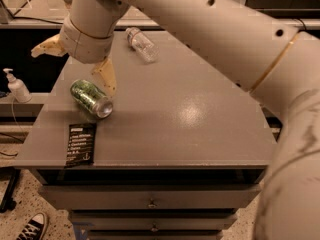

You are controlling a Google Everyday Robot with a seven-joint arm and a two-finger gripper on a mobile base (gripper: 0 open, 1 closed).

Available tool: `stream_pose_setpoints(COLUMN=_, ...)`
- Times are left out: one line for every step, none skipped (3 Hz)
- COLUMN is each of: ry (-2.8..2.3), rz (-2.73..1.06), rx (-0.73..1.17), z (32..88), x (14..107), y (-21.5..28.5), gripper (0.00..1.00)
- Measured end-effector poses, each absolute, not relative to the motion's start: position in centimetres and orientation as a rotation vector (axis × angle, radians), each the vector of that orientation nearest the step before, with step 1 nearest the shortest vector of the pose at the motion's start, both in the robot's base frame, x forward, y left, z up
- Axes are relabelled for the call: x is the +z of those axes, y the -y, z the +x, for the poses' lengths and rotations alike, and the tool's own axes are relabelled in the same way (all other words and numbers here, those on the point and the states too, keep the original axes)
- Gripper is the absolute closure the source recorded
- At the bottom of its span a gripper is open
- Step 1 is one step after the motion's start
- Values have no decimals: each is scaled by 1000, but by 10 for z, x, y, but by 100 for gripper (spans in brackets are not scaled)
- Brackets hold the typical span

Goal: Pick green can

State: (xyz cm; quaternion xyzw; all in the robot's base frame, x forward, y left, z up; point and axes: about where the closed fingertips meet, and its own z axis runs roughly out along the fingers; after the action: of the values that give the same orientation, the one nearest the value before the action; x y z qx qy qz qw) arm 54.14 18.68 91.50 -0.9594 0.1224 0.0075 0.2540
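Note:
The green can lies on its side near the left edge of the grey table, its silver end facing front-right. My gripper hangs open just above and behind the can. One tan finger comes down close behind the can's right end. The other finger sticks out past the table's left edge. The gripper holds nothing.
A clear plastic bottle lies at the back of the table. A flat black packet with white text lies at the front left corner. A soap dispenser stands on a shelf to the left. My arm fills the right side.

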Motion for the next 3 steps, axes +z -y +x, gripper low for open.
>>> stream_pose_setpoints(ry=-132, rz=-2682, rx=-12, z=552, x=917, y=-198, gripper=0)
stream_pose_setpoints(ry=45, rz=-2748, rx=-43, z=561, x=918, y=-202, gripper=0)
stream_pose_setpoints(ry=197, rz=-2784, rx=-111, z=565, x=917, y=-199, gripper=0)
